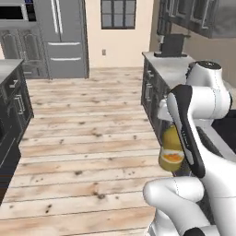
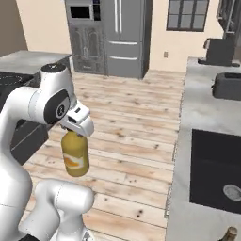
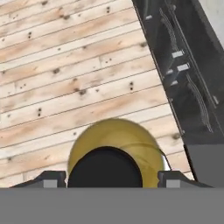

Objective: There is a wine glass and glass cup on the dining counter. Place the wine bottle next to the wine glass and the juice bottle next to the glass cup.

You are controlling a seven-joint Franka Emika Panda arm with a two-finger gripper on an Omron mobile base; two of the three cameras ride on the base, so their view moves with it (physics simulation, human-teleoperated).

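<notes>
Claw (image 2: 75,131) clamped on juice bottle (image 2: 75,155), above wooden floor (image 2: 136,122)

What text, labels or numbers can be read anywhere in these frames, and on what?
None can be read.
Squat yellow-orange juice bottle held in the gripper: orange-white label, no legible words.
Microwave panel: coloured specks, too blurred to read.
Gold-topped dark wine bottle: no label in view.

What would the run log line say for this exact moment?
gripper: shut on juice bottle | bottle: upright, carried in the air over wood floor | wine bottle: top visible, on counter by black sink
</notes>
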